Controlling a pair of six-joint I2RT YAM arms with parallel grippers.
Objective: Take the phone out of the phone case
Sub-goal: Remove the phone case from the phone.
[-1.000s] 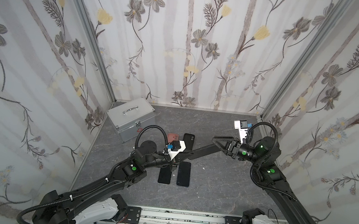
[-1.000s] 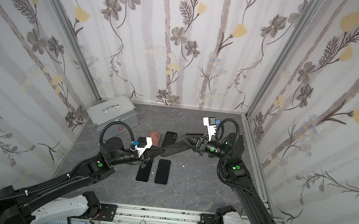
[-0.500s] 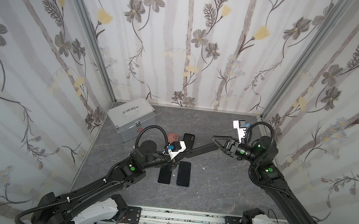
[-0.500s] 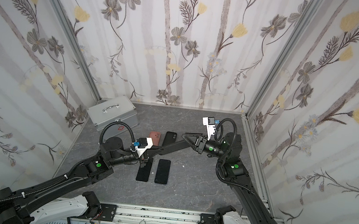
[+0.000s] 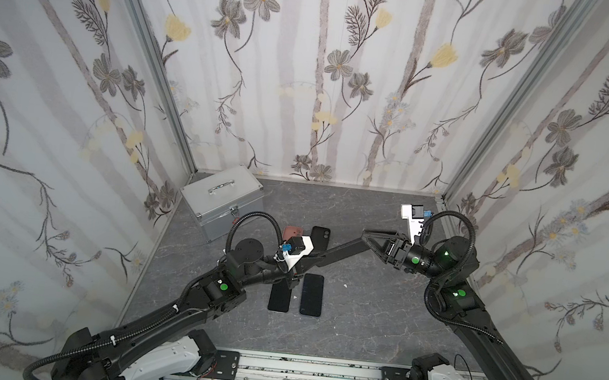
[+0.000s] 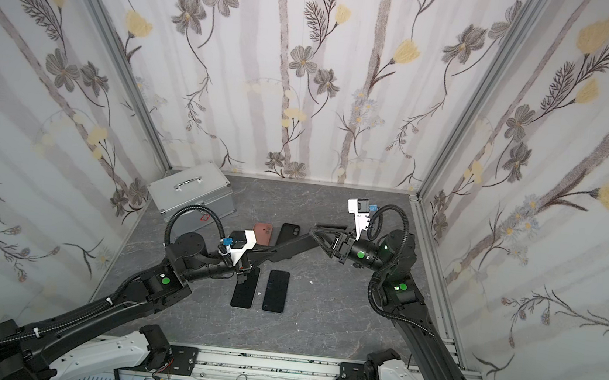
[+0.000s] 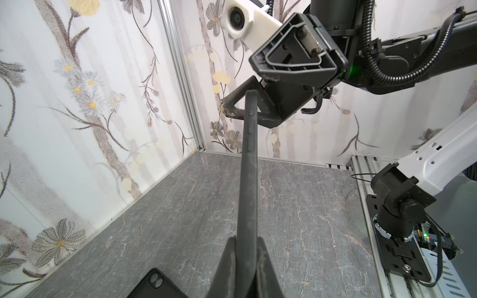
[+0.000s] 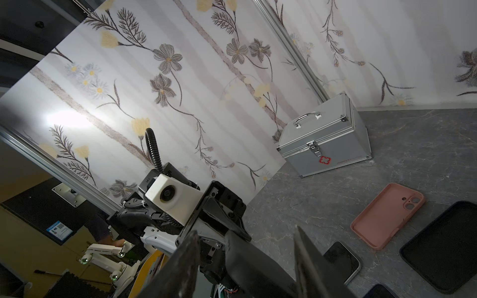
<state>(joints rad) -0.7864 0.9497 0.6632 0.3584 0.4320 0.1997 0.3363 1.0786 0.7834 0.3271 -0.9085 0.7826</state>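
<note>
The black phone case (image 5: 339, 251) is held clear of the grey table (image 5: 358, 320), slanting from near left to far right. In the left wrist view it is seen edge-on, with its side buttons showing. Its near-left end is clamped between the jaws of the left gripper (image 5: 306, 264). Its far-right end is bracketed by the right gripper (image 5: 365, 237), whose jaws are set apart on either side of it; contact cannot be discerned. Whether a phone is seated inside cannot be told. Below it, the left phone (image 5: 279, 296) and the right phone (image 5: 312, 295) are laid side by side, screens up. Farther back, a pink case (image 5: 292, 232) and an empty black case (image 5: 320, 234) are laid flat. A silver box (image 5: 222, 201) is set in the far-left corner.
</note>
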